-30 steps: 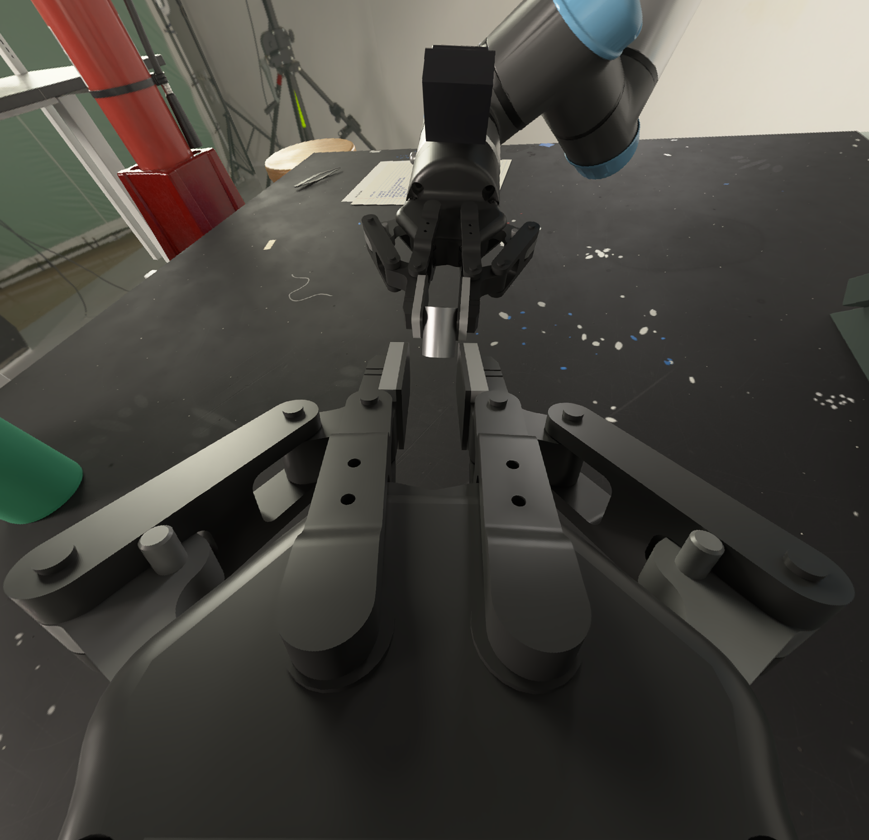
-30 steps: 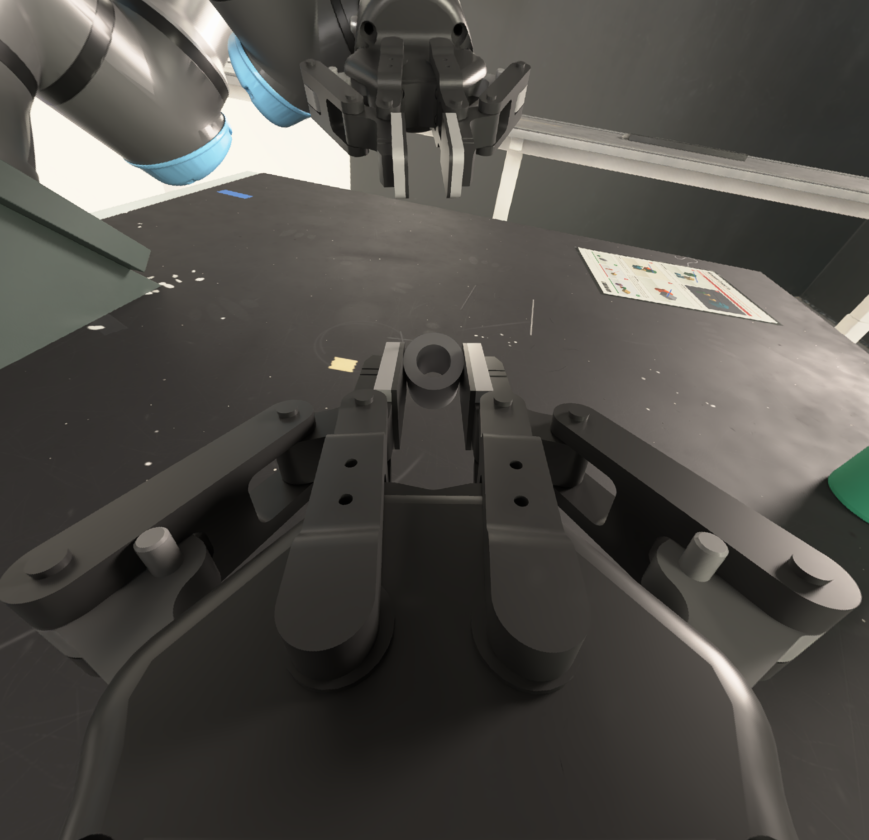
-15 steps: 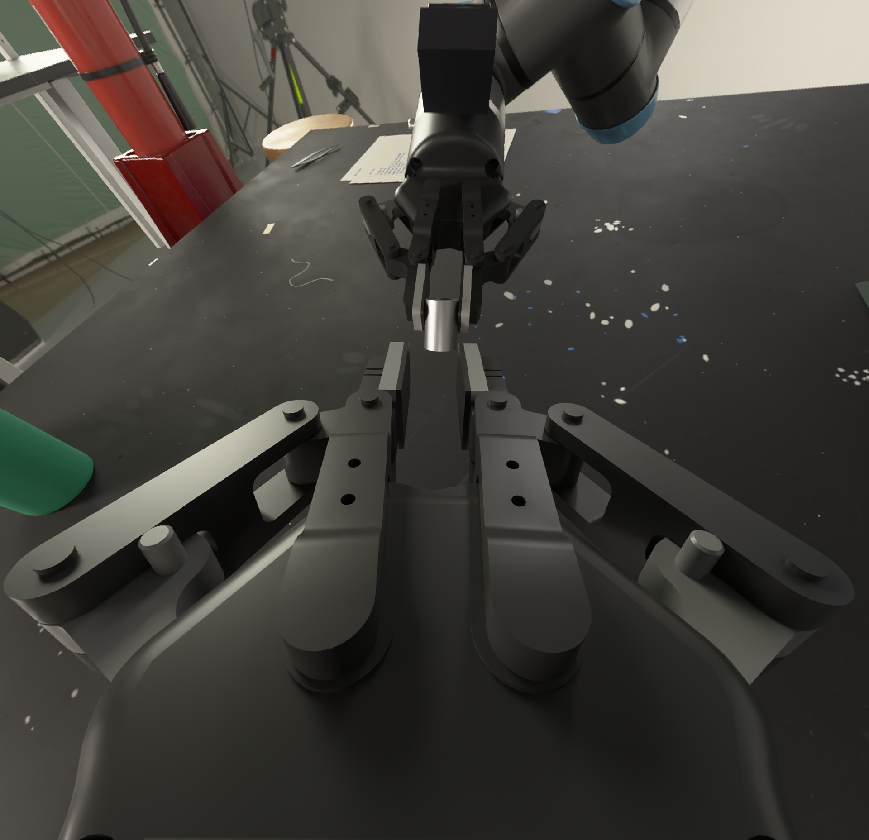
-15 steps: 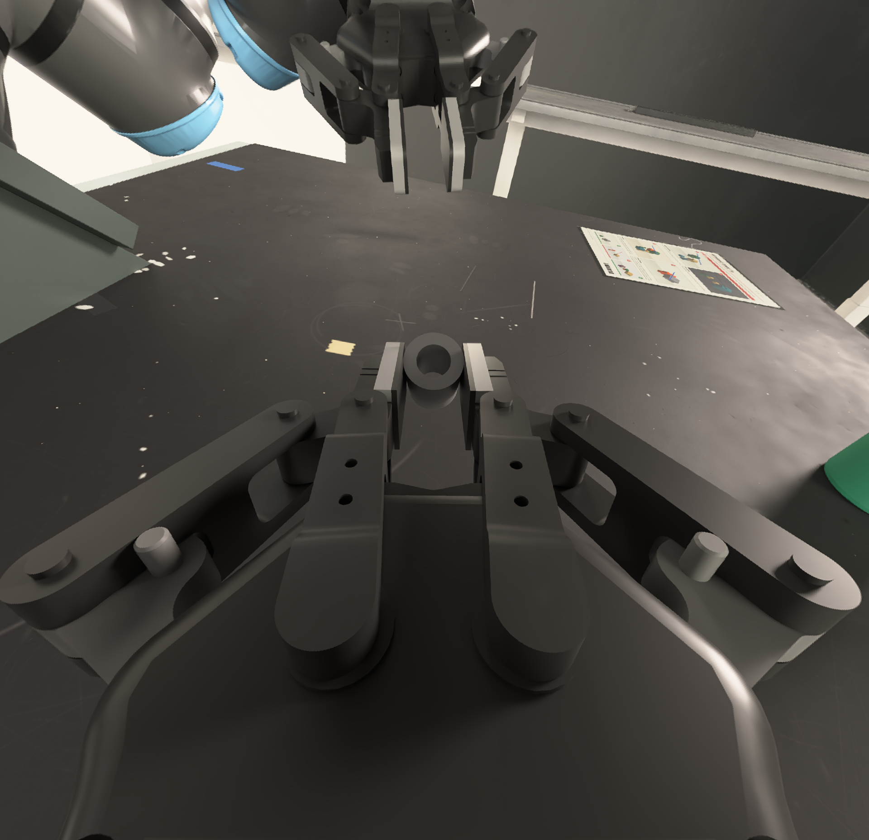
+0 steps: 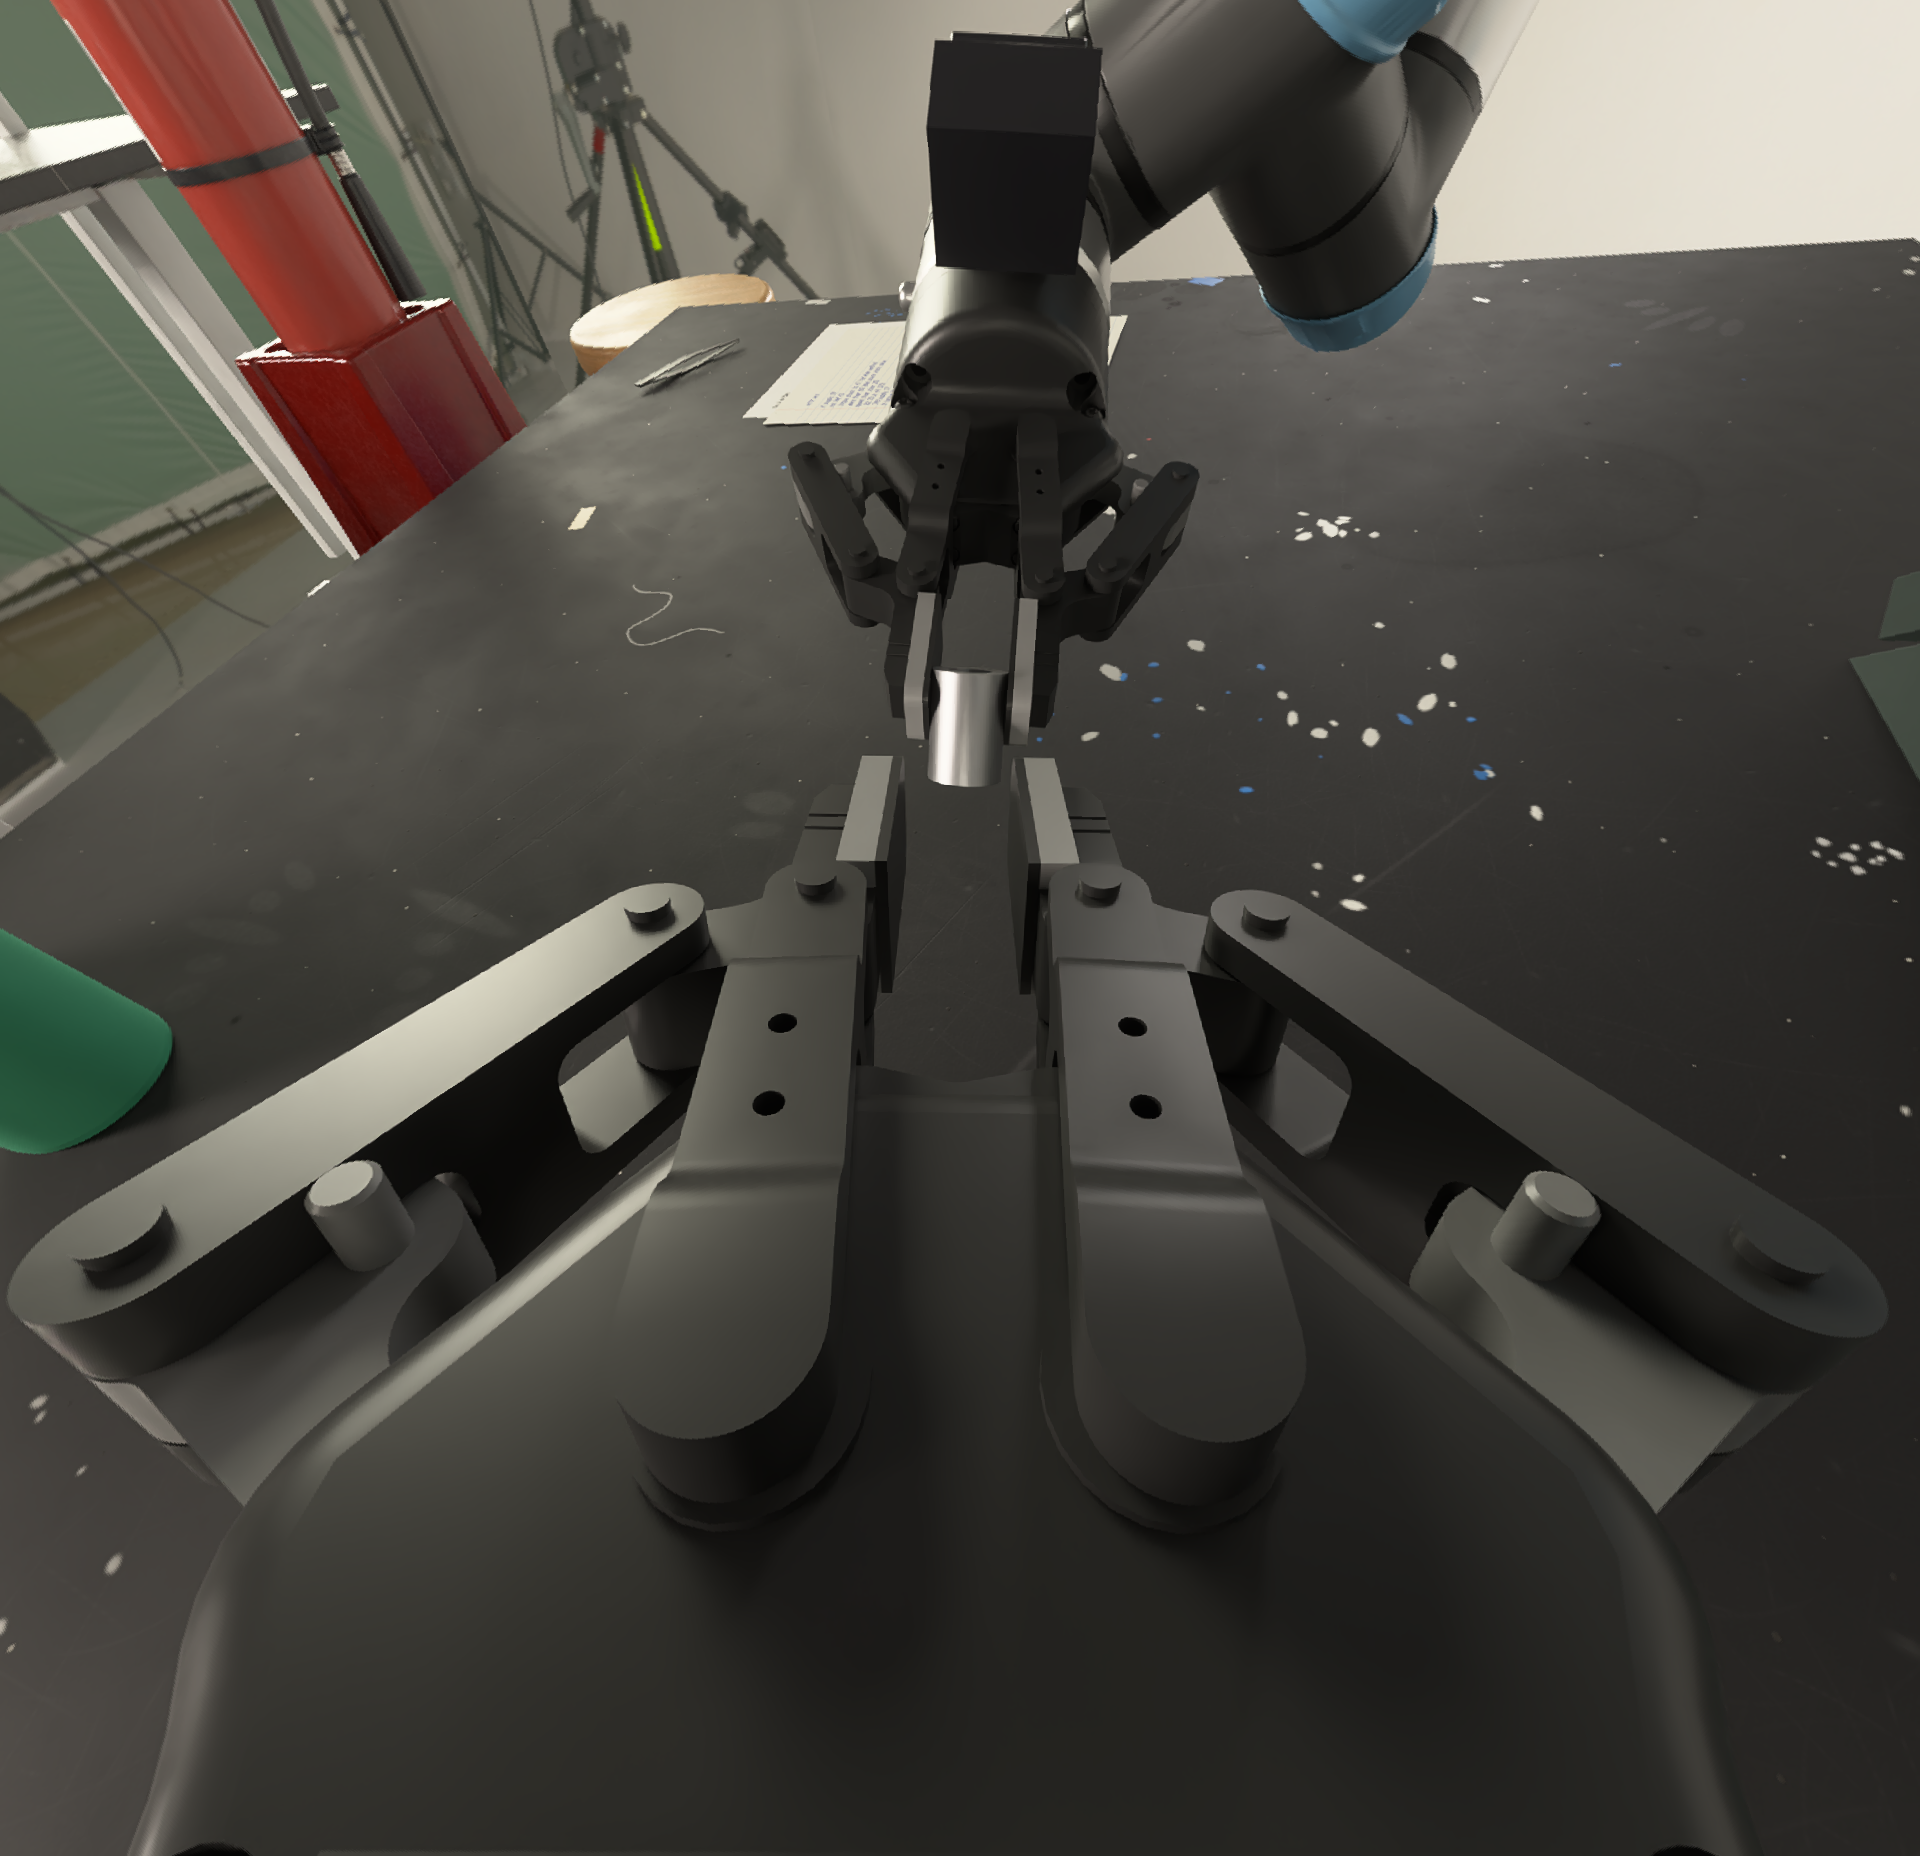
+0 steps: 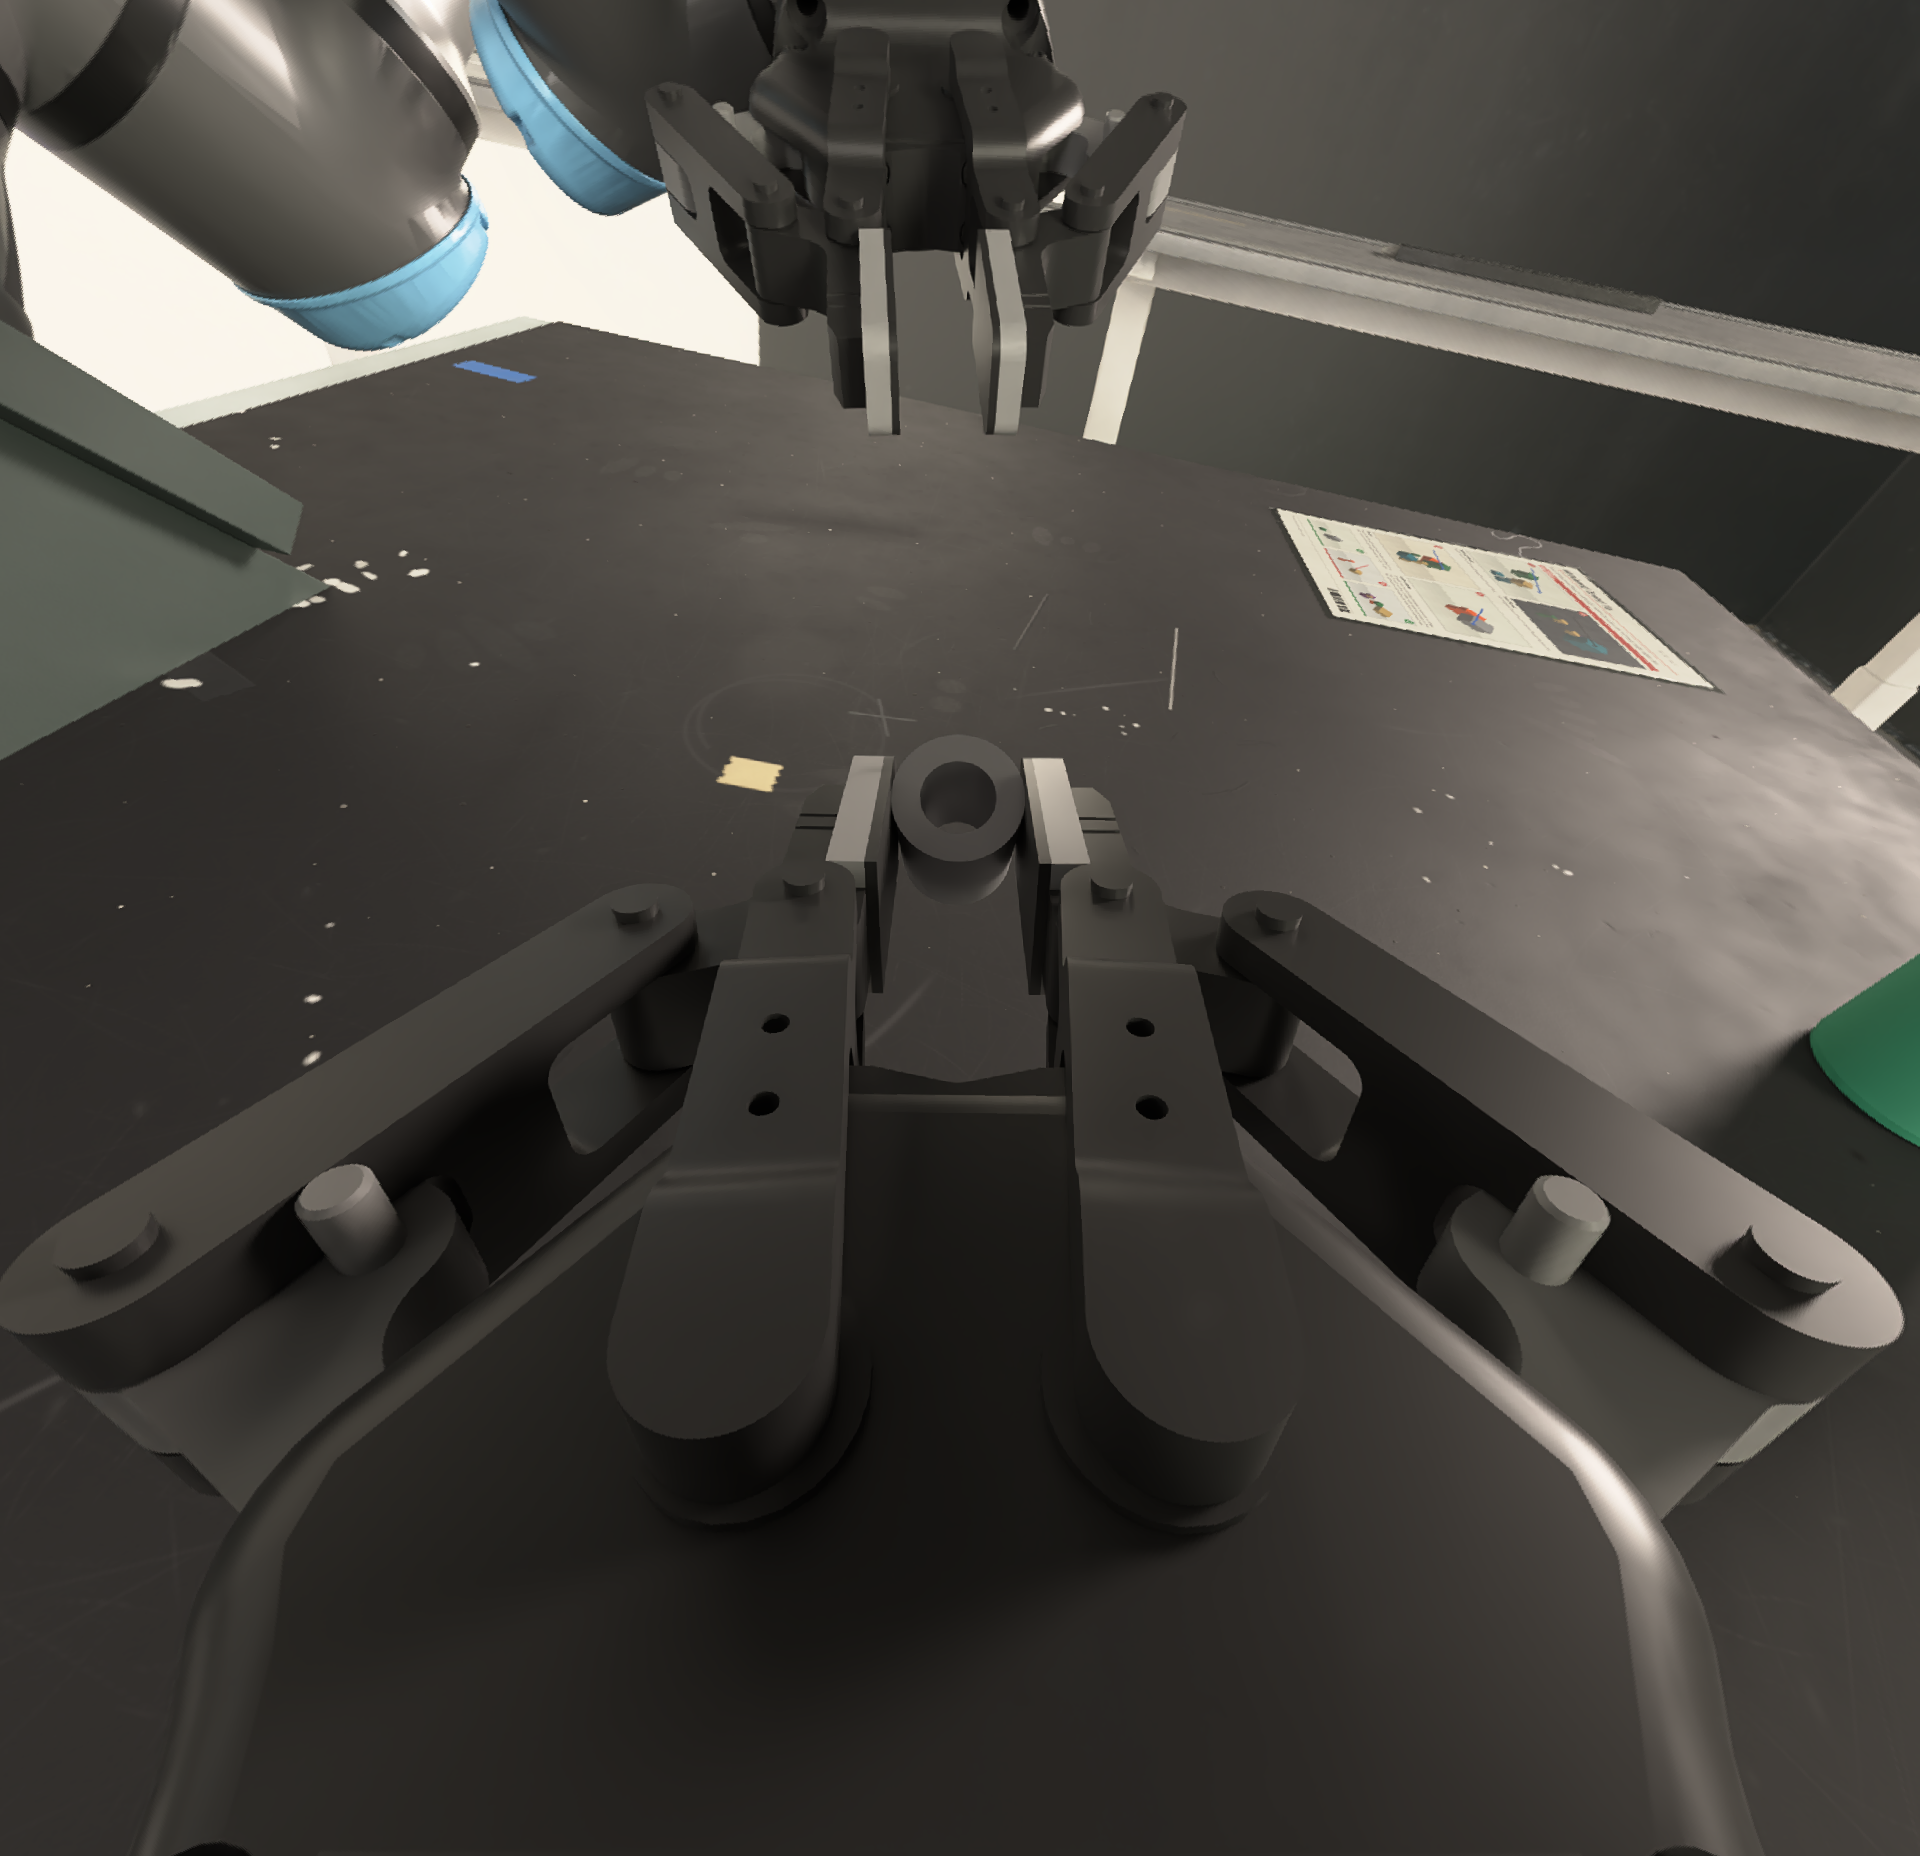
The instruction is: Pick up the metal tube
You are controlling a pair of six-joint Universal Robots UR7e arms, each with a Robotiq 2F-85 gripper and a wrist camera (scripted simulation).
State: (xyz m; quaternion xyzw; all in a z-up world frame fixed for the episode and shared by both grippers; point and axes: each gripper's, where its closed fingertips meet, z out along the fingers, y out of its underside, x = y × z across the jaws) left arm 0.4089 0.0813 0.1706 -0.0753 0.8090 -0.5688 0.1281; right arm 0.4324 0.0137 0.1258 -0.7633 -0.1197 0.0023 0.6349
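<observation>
- Right gripper [image 6: 957, 809] is clamped on the metal tube [image 6: 956, 800], one pad on each side of it; the tube's hollow end faces this wrist camera.
- From the left wrist view the same right gripper [image 5: 969, 710] hangs above the black table [image 5: 416, 767], and the metal tube [image 5: 966, 728] sticks out below its fingertips, clear of the tabletop.
- Left gripper [image 5: 956, 819] holds nothing: its jaws stand apart with bare space between the pads, just beside the tube's lower end but not touching it.
- Seen from the right wrist view, the left gripper [image 6: 938, 393] hovers above the table [image 6: 623, 580], pointing down.
- Green object [image 5: 62, 1058] sits near the table's edge.
- Printed sheet [image 6: 1486, 596] lies flat towards a far corner.
</observation>
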